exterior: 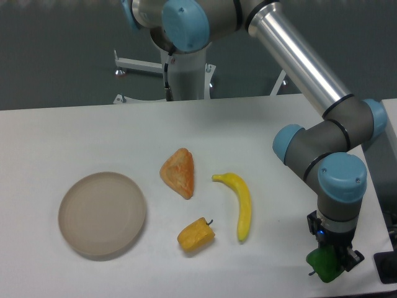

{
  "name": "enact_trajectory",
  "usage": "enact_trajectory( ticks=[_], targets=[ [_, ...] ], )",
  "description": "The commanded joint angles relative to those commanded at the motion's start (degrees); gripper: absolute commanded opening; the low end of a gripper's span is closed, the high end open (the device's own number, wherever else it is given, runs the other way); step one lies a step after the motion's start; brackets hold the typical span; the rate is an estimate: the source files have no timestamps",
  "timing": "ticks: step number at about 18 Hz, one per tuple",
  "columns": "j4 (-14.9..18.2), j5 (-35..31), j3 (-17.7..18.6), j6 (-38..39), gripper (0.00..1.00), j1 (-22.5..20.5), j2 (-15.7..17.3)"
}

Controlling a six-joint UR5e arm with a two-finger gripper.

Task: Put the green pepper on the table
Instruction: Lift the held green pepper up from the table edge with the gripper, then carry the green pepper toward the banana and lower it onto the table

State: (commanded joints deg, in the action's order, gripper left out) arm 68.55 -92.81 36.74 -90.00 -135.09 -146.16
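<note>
The green pepper (pixel 324 265) is a small dark-green glossy shape at the front right of the white table (pixel 74 136), close to the table's front edge. My gripper (pixel 331 259) points down over it and is shut on it, its fingers partly hiding the pepper's top. I cannot tell whether the pepper rests on the table or hangs above it.
A round beige plate (pixel 102 214) lies at the front left. An orange bread-like slice (pixel 178 172), a yellow banana (pixel 239 203) and a yellow-orange pepper (pixel 196 234) lie in the middle. A dark object (pixel 388 267) sits at the right edge.
</note>
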Motion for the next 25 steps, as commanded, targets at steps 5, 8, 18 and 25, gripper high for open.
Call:
enact_trajectory(
  ticks=[5, 8, 18, 25],
  targets=[
    [0.2, 0.1, 1.2, -0.2, 0.32, 0.0, 1.1],
    [0.4, 0.1, 2.9, -0.1, 0.32, 0.0, 2.4],
    [1.0, 2.9, 15.6, -1.1, 0.32, -2.7, 11.4],
    [2.0, 6.8, 30.5, -7.6, 0.32, -7.6, 22.2]
  ],
)
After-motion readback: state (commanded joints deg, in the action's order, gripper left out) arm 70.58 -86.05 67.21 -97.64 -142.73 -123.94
